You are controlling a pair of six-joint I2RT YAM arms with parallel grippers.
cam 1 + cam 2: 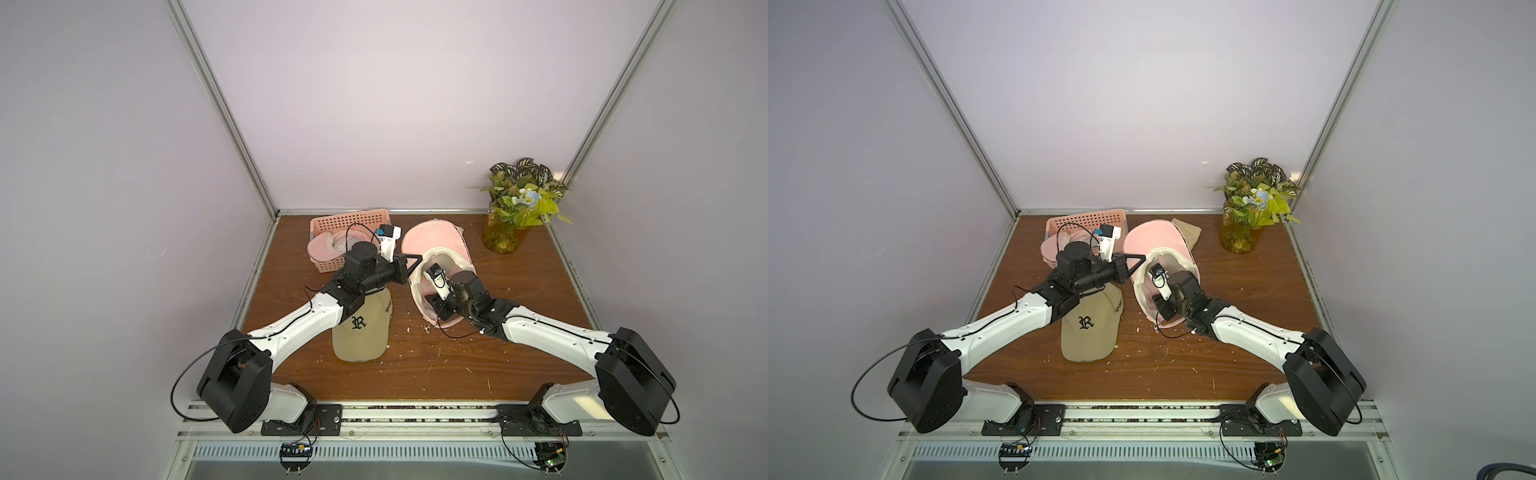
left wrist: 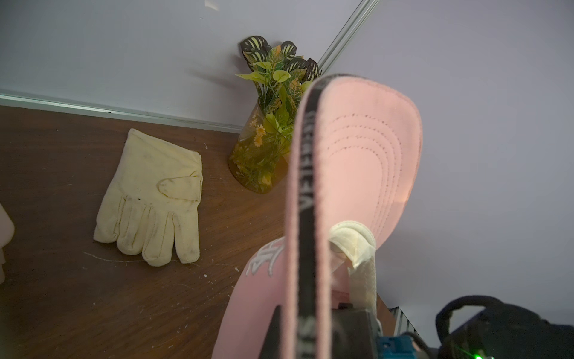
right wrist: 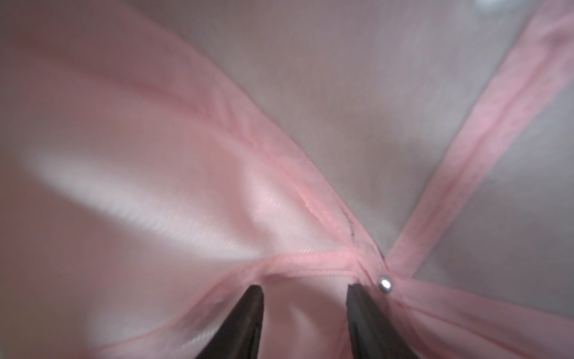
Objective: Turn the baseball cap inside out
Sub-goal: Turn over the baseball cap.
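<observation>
Just behind the tan fabric baseball cap with a black letter (image 1: 359,332), your left hand (image 1: 417,262) is pressed together on the rim of the pink fabric baseball cap (image 1: 432,241), probably anchoring it so the crown can be pushed through. The pink cap is held up just right of the tan one, above the brown wooden counter (image 1: 519,291), opening upward. Your right hand (image 3: 306,289) is inside its crown, spread, with its tips against the lining beside the metal rivet (image 3: 385,283).
</observation>
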